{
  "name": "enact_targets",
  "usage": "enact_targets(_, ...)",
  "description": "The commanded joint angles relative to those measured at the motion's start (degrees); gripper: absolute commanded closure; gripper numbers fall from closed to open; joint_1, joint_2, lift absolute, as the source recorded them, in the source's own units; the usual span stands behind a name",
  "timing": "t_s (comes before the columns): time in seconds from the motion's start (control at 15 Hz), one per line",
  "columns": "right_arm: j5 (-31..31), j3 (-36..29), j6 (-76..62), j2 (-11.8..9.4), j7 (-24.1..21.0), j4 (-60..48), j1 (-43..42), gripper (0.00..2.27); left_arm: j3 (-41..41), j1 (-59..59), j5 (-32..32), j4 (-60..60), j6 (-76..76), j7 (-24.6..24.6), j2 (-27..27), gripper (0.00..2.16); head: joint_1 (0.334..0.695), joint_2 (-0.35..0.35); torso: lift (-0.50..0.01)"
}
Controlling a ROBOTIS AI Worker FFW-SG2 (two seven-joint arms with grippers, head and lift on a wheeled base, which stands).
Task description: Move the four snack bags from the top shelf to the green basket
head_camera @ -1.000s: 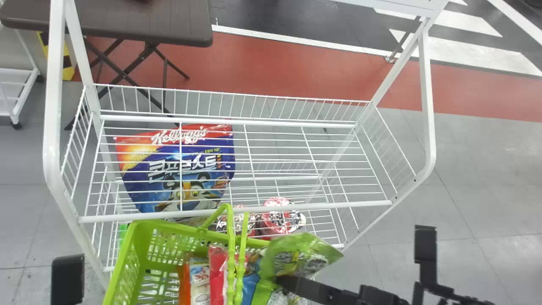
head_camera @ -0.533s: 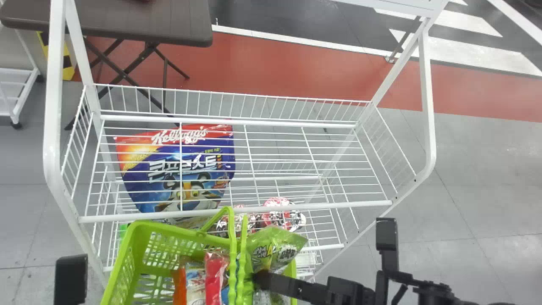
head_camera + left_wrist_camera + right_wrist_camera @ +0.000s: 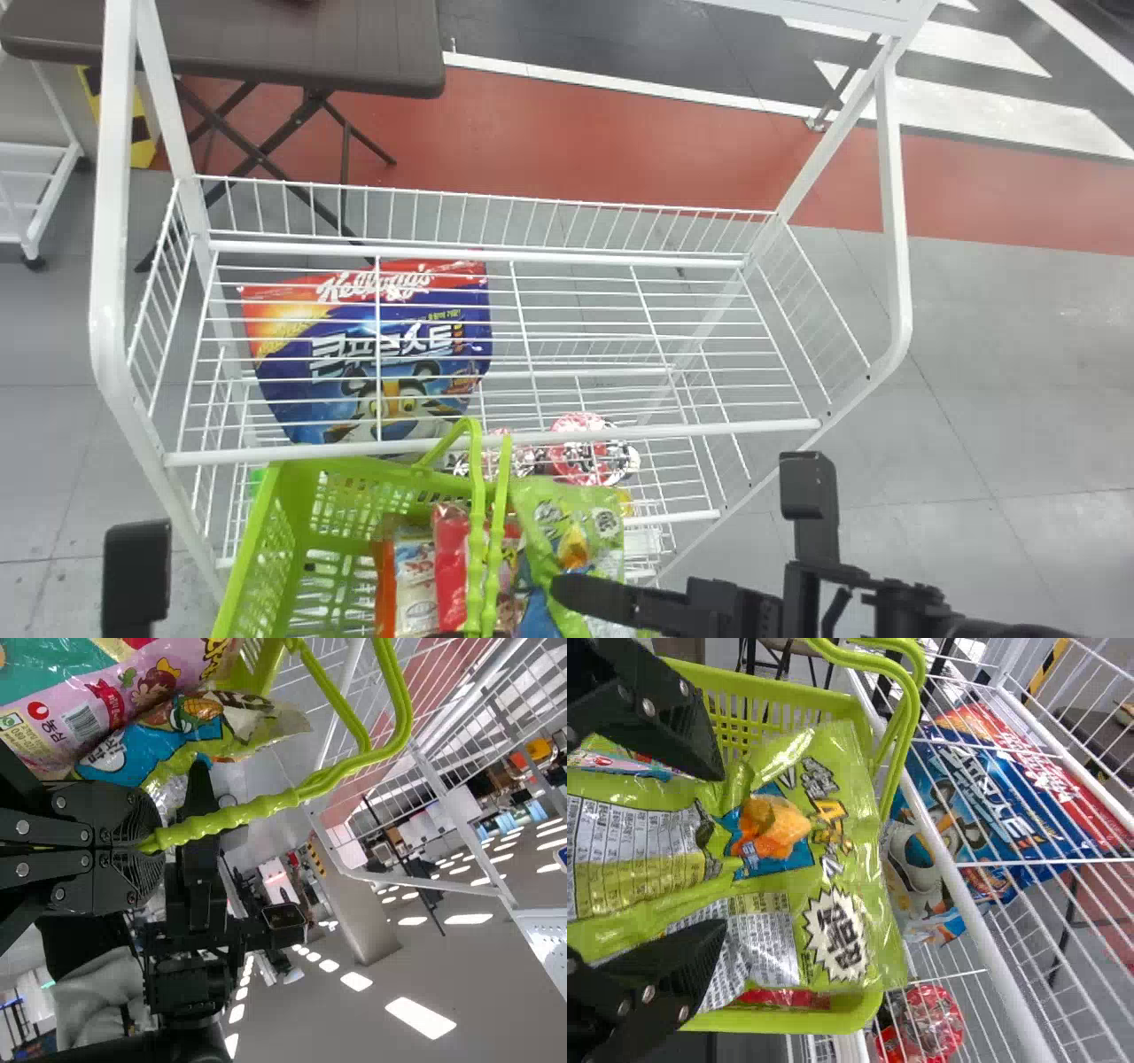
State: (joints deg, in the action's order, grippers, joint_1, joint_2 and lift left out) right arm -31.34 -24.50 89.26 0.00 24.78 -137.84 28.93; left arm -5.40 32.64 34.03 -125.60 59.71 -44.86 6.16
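In the head view, the green basket stands at the front of the rack with colourful snack bags inside. A green snack bag leans at its right side, with my right gripper over it. The right wrist view has that bag passing between the spread fingers of my right gripper. At the bottom edge, my left gripper is at the basket handles. From the left wrist, my left gripper is clamped on the green handles.
The white wire rack's top shelf lies behind the basket. Below its wires are a blue and red cereal bag and red-and-white round packs. A brown folding table stands beyond, at the left.
The right gripper has moved left, and the green bag has swung left from beyond the basket's right side to over it. The basket and handles have shifted only slightly.
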Motion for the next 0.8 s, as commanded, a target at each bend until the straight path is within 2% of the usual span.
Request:
enact_targets(0.0, 0.1, -0.6, 0.8, 0.1, 0.0, -0.8, -0.5, 0.06, 0.1, 0.0, 0.2, 0.0, 0.4, 0.1, 0.1, 1.36, 0.695, -0.350, 0.000)
enact_targets(0.6, 0.1, -1.9, 0.8, 0.1, -0.4, -2.5, -1.2, 0.06, 0.4, 0.0, 0.5, -0.2, 2.5, 0.3, 0.3, 1.36, 0.695, -0.350, 0.000)
enact_targets(0.73, -0.1, -2.5, 0.8, 0.1, 1.3, -5.3, 0.2, 0.06, 0.5, 0.0, 0.5, -0.3, 2.5, 0.3, 0.3, 1.36, 0.695, -0.350, 0.000)
